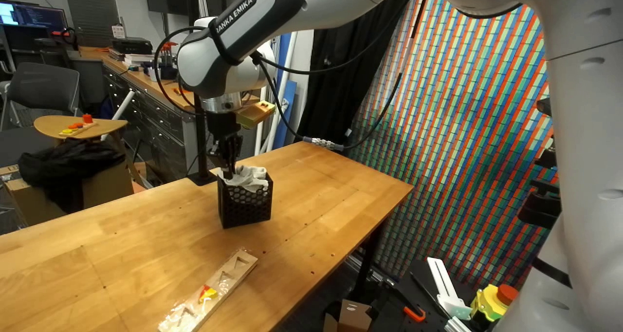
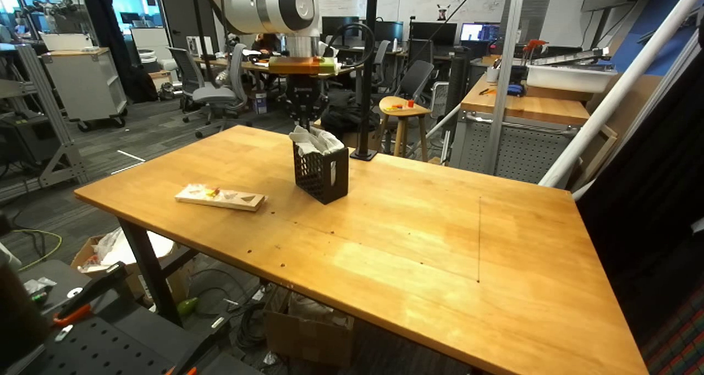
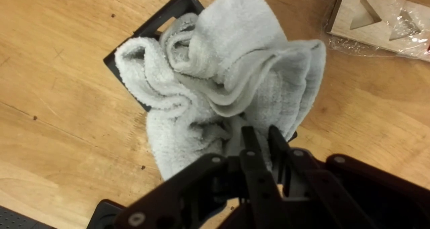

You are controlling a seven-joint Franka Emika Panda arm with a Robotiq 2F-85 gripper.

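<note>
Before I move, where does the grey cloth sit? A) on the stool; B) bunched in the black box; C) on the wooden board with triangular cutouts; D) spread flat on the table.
B: the wrist view shows the grey cloth bunched in the black box, with folds spilling over its rim.

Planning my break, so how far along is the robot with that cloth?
Looks done: the pale cloth sits bunched in the black bin, partly sticking out. In hand: the claw is at the cloth, fingers close together; any grip isn't clear. Left, perhaps: lifting the claw away, with or without the cloth.
</note>
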